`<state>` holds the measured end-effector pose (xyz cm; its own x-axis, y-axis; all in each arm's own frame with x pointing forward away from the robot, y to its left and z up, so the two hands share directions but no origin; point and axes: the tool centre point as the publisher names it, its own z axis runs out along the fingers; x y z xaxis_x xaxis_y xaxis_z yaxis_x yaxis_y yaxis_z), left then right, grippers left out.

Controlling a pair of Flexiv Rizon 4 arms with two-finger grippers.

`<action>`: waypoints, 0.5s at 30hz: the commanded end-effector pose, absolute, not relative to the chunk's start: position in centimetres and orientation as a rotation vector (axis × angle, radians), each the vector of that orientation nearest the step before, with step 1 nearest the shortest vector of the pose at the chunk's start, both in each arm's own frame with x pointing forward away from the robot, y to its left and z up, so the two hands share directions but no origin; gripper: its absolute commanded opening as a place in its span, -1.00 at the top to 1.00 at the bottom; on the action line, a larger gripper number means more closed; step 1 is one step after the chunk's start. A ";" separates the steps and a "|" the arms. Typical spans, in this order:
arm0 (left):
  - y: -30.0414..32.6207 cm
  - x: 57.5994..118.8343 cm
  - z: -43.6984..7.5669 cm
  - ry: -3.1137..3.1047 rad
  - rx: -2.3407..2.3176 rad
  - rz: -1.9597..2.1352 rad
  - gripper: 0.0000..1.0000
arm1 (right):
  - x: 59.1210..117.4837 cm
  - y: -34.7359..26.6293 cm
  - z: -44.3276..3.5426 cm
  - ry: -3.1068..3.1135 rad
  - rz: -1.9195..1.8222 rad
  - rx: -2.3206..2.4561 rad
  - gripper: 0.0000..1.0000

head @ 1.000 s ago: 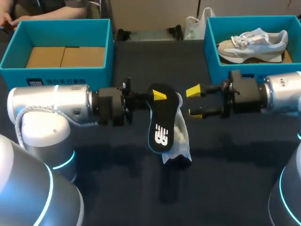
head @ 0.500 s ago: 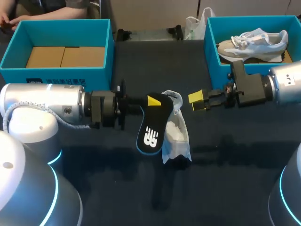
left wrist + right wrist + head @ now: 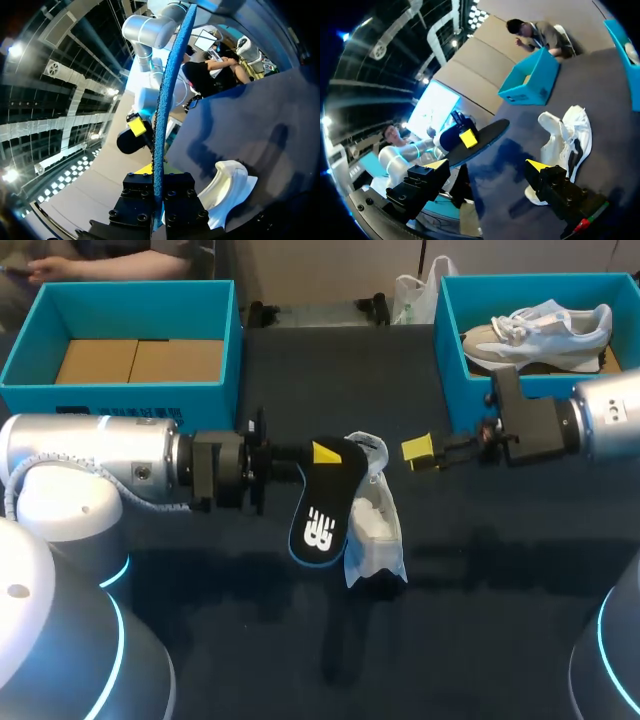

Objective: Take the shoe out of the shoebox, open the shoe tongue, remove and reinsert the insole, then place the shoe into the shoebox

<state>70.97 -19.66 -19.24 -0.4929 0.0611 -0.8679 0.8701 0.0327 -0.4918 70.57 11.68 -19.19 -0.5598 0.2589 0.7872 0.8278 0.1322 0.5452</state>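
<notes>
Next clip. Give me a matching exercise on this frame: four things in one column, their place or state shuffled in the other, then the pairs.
Column one
1. insole
2. white shoe
3. grey shoe
4. right jaws

Column two
A. open, holding nothing
B. in the right box
C. on the table
D. clamped in the left jaws

Pairs: 1-D, 2-C, 3-B, 4-A

The dark counter (image 3: 300, 670) is lit evenly from above in the head view. Soft shadows are cast beneath the white shoe (image 3: 372, 530) and the insole (image 3: 322, 510) — toward the lower middle of the frame. Glare is seen on the silver left arm (image 3: 90, 450). Bright ceiling lamps (image 3: 15, 50) are caught in both wrist views — flaring against dim surroundings.
</notes>
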 end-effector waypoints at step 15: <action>-19.0 70.5 -18.1 1.741 0.844 -1.740 1.00 | 71.4 10.2 -19.0 -2.645 -1.511 -0.700 -1.00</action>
<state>70.12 -19.05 -18.46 -0.6582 0.0457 -0.7514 0.7512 -0.0249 -0.6596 71.93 10.00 -19.39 -0.8579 0.3405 0.3848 0.4962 0.3547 0.7925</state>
